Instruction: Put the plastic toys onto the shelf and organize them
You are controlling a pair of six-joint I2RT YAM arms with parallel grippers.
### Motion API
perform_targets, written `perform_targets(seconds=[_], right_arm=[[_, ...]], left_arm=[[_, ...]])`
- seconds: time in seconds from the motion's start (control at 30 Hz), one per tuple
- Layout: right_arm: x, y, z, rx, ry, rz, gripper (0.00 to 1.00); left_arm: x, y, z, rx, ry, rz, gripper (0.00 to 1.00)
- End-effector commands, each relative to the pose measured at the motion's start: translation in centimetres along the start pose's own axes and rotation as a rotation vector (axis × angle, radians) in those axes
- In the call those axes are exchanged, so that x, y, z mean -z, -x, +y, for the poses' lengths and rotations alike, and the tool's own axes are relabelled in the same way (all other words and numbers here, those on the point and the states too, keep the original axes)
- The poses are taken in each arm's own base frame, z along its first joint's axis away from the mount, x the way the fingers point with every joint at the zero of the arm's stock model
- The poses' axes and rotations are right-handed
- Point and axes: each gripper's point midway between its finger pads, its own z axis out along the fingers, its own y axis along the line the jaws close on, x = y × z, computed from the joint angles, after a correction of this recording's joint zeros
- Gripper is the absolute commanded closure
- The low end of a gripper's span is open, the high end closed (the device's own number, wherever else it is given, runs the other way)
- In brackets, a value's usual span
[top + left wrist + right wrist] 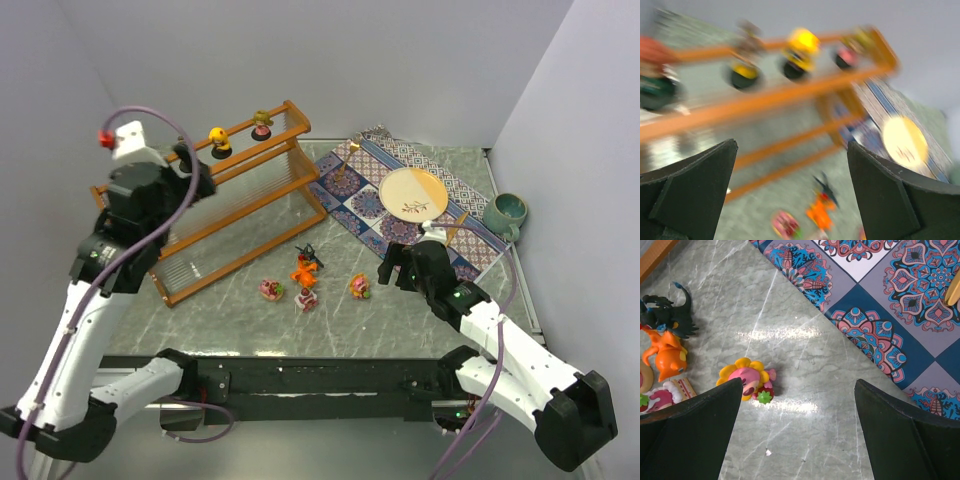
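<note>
The shelf (235,205) stands at the back left. Two dolls (218,141) (262,124) show on its top rail. The blurred left wrist view shows several dolls there, among them a yellow one (800,50). My left gripper (192,172) is open and empty, raised by the shelf's top tier (765,100). On the table lie a black spiky toy (309,255), an orange toy (304,272), two pink toys (271,290) (307,298) and a flower toy (359,287). My right gripper (799,405) is open and empty, just right of the flower toy (745,380).
A patterned blue mat (350,200) lies right of the shelf, with a cream plate (413,193) on it. A teal mug (506,213) stands at the mat's far right end. The mat's corner (880,305) is just beyond my right gripper. Grey walls close in the sides.
</note>
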Motion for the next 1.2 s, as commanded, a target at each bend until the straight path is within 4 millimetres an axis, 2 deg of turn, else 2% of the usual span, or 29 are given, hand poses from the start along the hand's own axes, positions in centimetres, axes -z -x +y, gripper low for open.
perform_targets(seconds=[0.0,0.13,0.23,0.3,0.33,0.6,0.9,1.07,1.17], right_arm=[[0.4,2.3,1.4,-0.024,0.038,-0.052,0.00],[0.4,2.2,1.2,-0.026,0.030,-0.050,0.00],[0.4,2.1,1.2,-0.031,0.029,-0.049,0.00],[0.4,2.1,1.2,-0.040,0.029,-0.050,0.00],[0.3,2.0,1.2,-0.040,0.029,-0.047,0.00],[0.2,1.2,1.0,-0.048,0.032,-0.031,0.00],[-0.1,0.3,1.0,-0.043,0.047,-0.012,0.00],[-0.3,-0.3,0.6,-0.038,0.039,-0.002,0.00],[-0.4,-0.8,0.4,-0.043,0.032,0.006,0.00]], left_arm=[[0.7,-4.4,-4.3,0.050,-0.095,0.103,0.03],[1.1,-9.5,-7.8,0.051,-0.170,0.224,0.04],[1.4,-13.2,-9.3,0.070,-0.173,0.302,0.05],[1.5,-15.3,-9.7,0.080,-0.148,0.353,0.05],[1.5,-17.0,-10.2,0.058,-0.140,0.388,0.05],[1.0,-25.1,-11.4,-0.009,-0.067,0.542,0.06],[0.4,-31.2,-11.4,-0.062,-0.021,0.667,0.08],[1.5,-33.8,-12.3,-0.088,-0.010,0.721,0.12],[2.2,-35.5,-11.7,-0.121,0.040,0.744,0.15]])
